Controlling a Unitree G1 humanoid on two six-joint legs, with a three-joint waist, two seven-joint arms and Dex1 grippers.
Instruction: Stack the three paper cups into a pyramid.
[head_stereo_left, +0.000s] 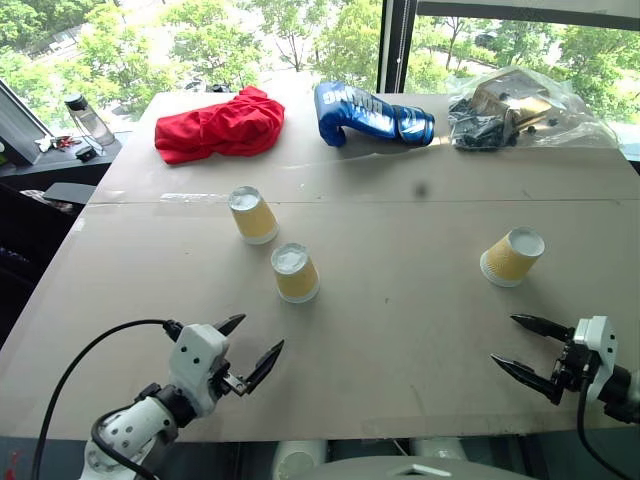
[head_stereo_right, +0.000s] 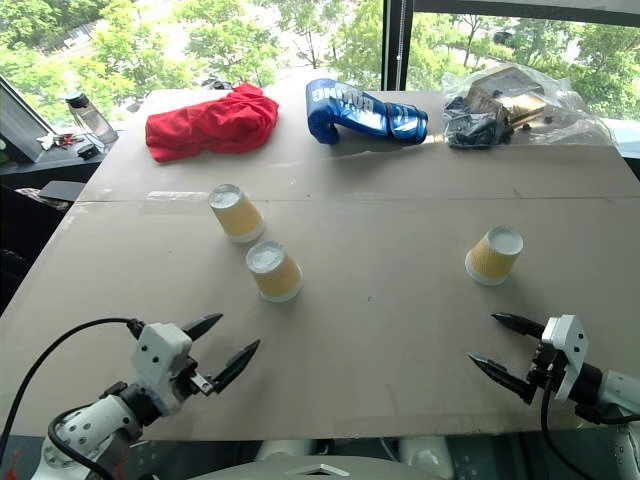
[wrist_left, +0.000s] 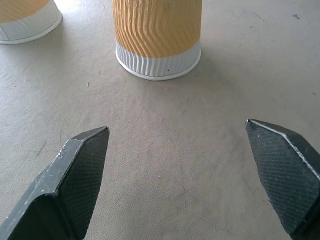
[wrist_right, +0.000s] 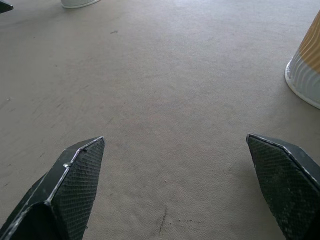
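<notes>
White wrists, black cross-hatched fingers (wrist_left: 80, 175)

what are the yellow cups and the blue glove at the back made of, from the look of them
The cups, e.g. the nearest one: apparently paper, matte mustard sides with wavy embossed ribs, plain white base and rim band. Blue glove: glossy, with bright highlights, likely synthetic leather or vinyl over padding; the exact material can't be told.

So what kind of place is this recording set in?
Probably an upper-floor office or lab: a large table stands against windows overlooking treetops, with a boxing glove and red cloth lying around.
</notes>
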